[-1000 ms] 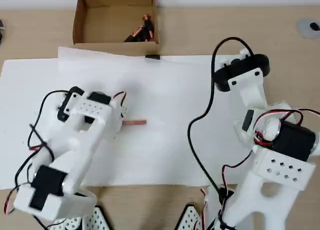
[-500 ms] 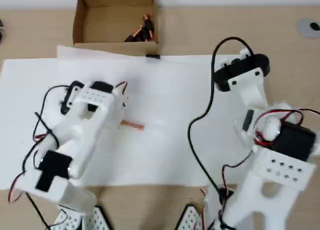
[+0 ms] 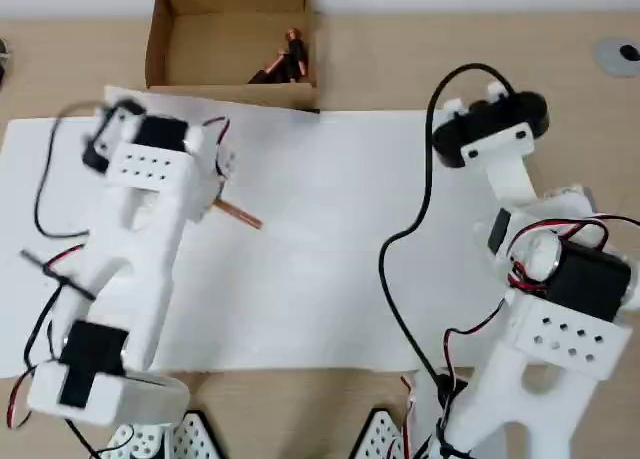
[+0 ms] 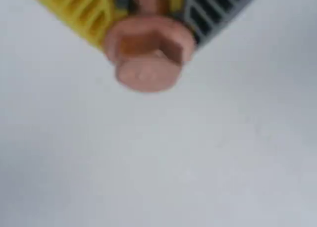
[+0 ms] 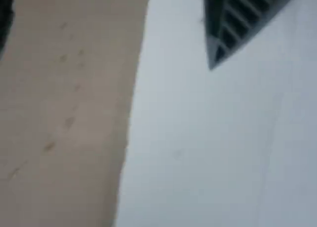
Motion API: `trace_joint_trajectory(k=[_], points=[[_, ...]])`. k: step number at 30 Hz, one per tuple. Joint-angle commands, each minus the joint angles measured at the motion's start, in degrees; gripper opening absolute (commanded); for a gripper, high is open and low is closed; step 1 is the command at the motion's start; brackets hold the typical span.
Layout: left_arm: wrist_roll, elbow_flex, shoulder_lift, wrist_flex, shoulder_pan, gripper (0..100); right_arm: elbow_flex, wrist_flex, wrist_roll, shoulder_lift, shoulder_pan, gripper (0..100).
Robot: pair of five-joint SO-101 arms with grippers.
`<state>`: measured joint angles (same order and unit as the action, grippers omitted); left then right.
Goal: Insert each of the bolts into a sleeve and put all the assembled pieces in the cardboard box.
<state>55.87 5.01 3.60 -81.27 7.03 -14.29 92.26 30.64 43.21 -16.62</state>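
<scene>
High view: left gripper (image 3: 210, 195) sits over the white paper sheet (image 3: 330, 279), left of centre, pinching a copper bolt (image 3: 240, 215); left wrist view confirms it, jaws pressed together on the shank just behind the hex head, one yellow and one dark grey; bolt is lifted off the paper as far as I can judge, not certain.
Bolt's long axis runs diagonally; the free end pokes out toward the right and the near edge, away from the cardboard box (image 3: 155, 49); the shank that shows looks bare copper.
Box stands on the table (image 3: 400, 59) just past the paper's far edge, beyond the left gripper and slightly right of it; assembled pieces (image 3: 285, 61) lie in its right near corner.
Left arm is clearly the nearer one to the box; any drop there means carrying the bolt away from the arm's base.
Right gripper (image 3: 488, 129) hangs over the paper's right edge, well apart from bolt and box; can't tell how far open it is.
</scene>
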Motion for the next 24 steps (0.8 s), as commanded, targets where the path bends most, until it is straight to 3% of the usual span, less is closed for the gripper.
trace_joint_trajectory(k=[1, 3, 8, 13, 17, 24], points=[[-17.76, -7.82, 6.46, -7.56, -1.85, 1, -0.66, -2.9, 0.44, 0.48, -0.84, 31.1], [-25.85, -8.7, 7.52, -7.65, -4.04, 1, -1.8, -3.6, 0.44, 0.48, -0.84, 31.2], [-31.12, -7.21, 6.64, -6.42, -13.89, 1, -9.98, -9.93, 4.13, -0.66, 0.04, 31.4], [-46.42, -8.09, 6.55, -6.07, -15.91, 1, -10.51, -22.07, 4.04, -11.47, 4.97, 31.4], [-56.88, -11.69, 6.55, -8.18, -13.8, 1, 0.13, -29.01, -2.73, -25.19, 12.62, 31.4], [-73.32, -13.54, 6.46, -13.36, -8.26, 1, 27.47, -30.51, -17.23, -53.85, 26.15, 31.4]])
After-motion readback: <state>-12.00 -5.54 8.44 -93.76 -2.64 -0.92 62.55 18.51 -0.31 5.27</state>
